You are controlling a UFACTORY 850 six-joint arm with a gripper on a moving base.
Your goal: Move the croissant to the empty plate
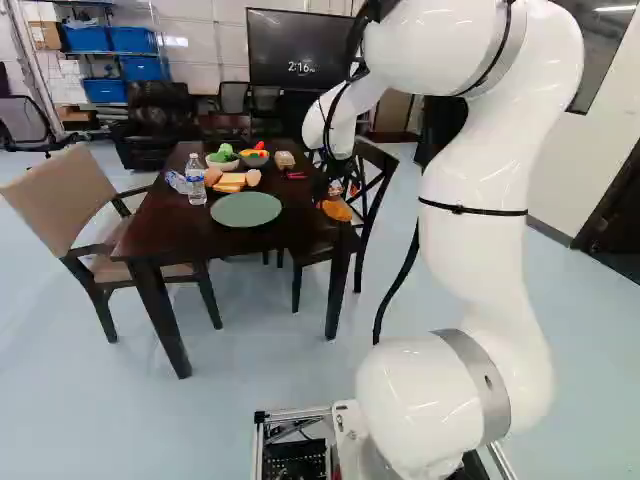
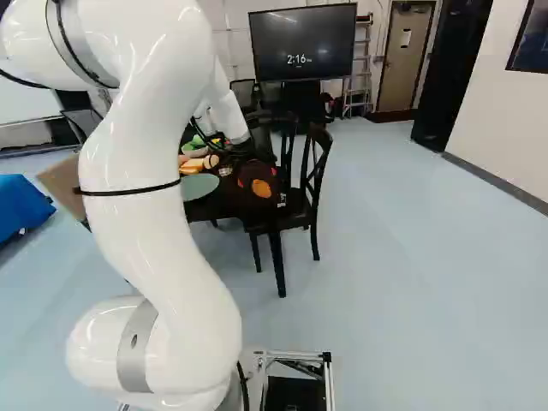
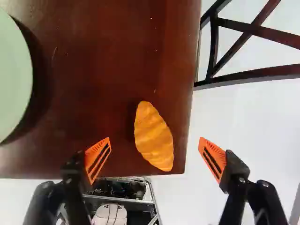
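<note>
Evidently, the black, orange-padded claw (image 3: 155,160) stands open, with the golden-orange, tapered croissant (image 3: 153,136) ahead between its fingers on the dark wooden table (image 3: 103,70) near a corner, long axis mostly crosswise to their closing line, so closing should pinch its narrow width.

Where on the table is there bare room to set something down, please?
The table is bare between the plate and the croissant, and at its near corner at the left of the left base view. It is crowded beyond the plate, with the bottle, bread and bowls, and the open gripper hangs over the croissant.
</note>
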